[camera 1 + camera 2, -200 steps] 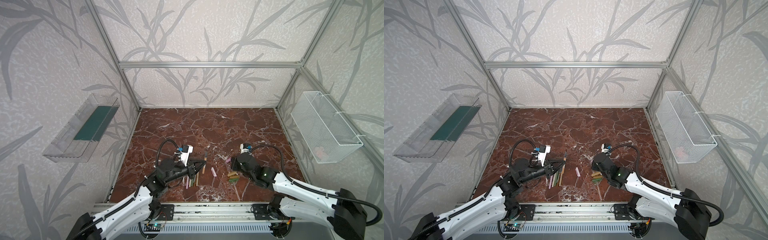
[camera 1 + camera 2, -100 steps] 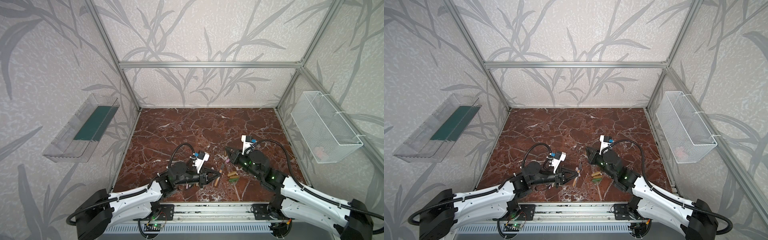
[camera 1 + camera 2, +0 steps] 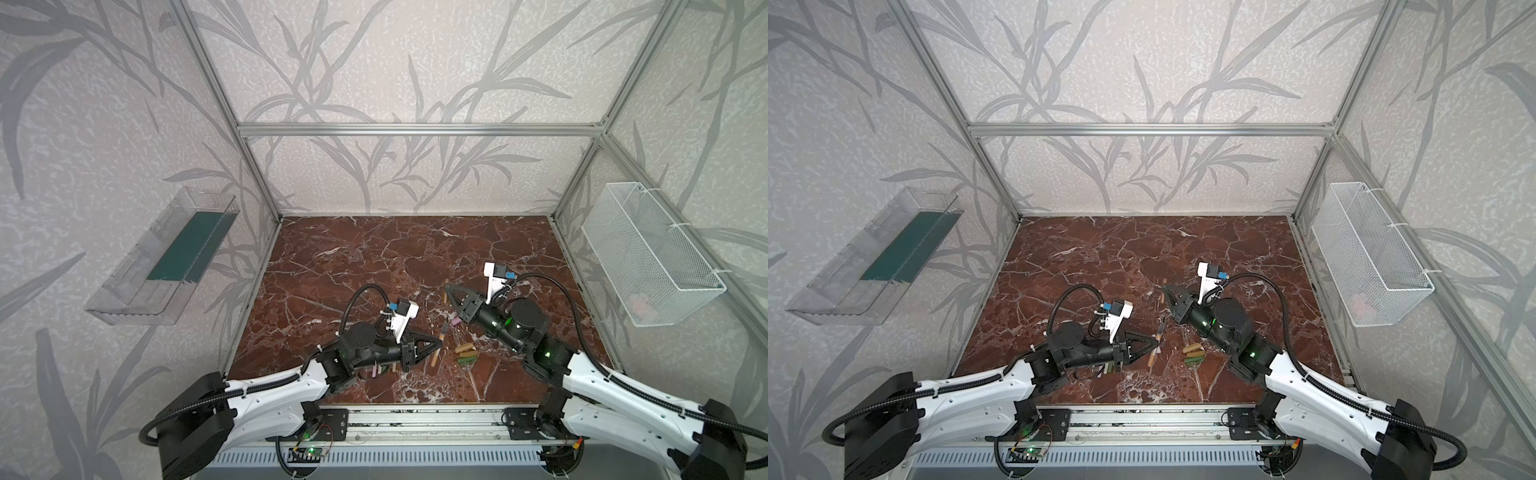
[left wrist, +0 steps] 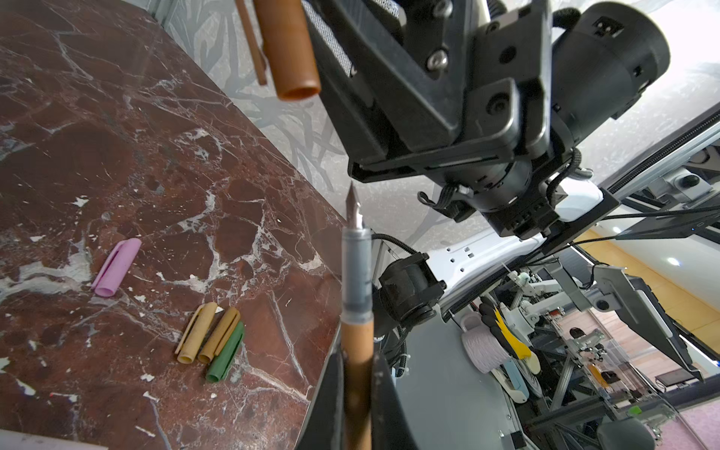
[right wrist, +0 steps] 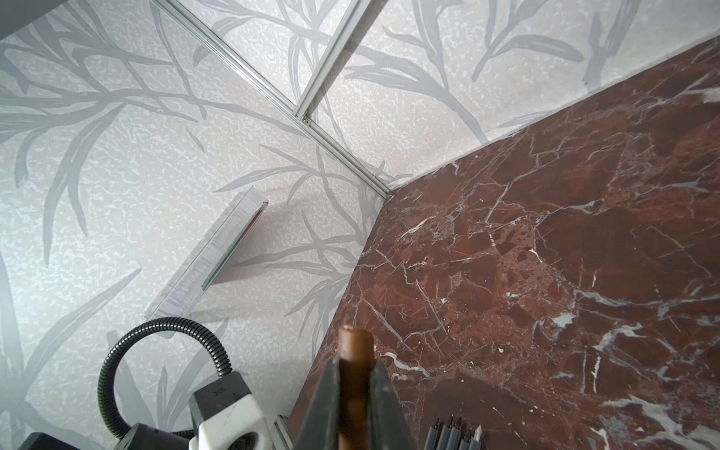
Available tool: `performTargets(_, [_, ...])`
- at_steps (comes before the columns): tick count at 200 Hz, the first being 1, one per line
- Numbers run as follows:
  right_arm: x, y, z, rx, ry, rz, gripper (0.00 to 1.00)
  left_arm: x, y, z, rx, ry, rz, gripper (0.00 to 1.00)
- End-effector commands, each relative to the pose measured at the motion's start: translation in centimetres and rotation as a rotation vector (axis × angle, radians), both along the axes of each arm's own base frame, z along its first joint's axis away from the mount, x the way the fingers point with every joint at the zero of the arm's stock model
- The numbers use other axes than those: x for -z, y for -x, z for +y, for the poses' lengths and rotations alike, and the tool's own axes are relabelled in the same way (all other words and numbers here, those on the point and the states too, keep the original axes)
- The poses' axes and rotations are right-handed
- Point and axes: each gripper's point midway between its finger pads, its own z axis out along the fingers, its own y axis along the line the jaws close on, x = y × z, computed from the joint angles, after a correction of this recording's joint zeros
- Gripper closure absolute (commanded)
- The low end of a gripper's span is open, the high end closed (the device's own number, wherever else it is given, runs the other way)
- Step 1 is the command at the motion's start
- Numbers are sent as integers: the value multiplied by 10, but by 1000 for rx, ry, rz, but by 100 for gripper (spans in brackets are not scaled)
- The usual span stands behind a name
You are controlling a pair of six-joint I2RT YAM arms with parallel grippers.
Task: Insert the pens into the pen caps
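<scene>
Brown pen aimed at a brown cap, both held clear of the worktop (image 4: 117, 117).

Left hand (image 4: 356, 360) is clamped tight on one pen (image 4: 356, 296), gripping the barrel so the bare nib is free to enter, I'd judge. Between the arms lie five loose caps: two pink caps (image 4: 117, 267), two tan caps (image 4: 196, 331) and one green cap (image 4: 226, 352), those last three touching side by side. Right hand (image 5: 352, 374) is closed on one brown cap (image 4: 290, 50), its open mouth turned towards the nib, near but not yet meeting. Spare pens (image 3: 376, 369) lie under the left arm, too hidden to count.
</scene>
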Motion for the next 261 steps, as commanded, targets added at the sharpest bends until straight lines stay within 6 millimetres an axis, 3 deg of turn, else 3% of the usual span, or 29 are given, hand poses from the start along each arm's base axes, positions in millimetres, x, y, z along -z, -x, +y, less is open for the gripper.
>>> performTargets(1, [-9,5,-2,-15,-72,-16,97,-15,-8,2,-52,19,-40,100])
performTargets(47, [7,9,0,-31,-99,31,98,-16,-10,8,-83,18,-52,100])
performTargets(202, [-11,15,8,-55,-90,-15,99,-9,-14,7,-97,5,-43,100])
performTargets(261, [-4,17,9,-65,-96,4,100,-5,-19,8,-124,-18,-47,100])
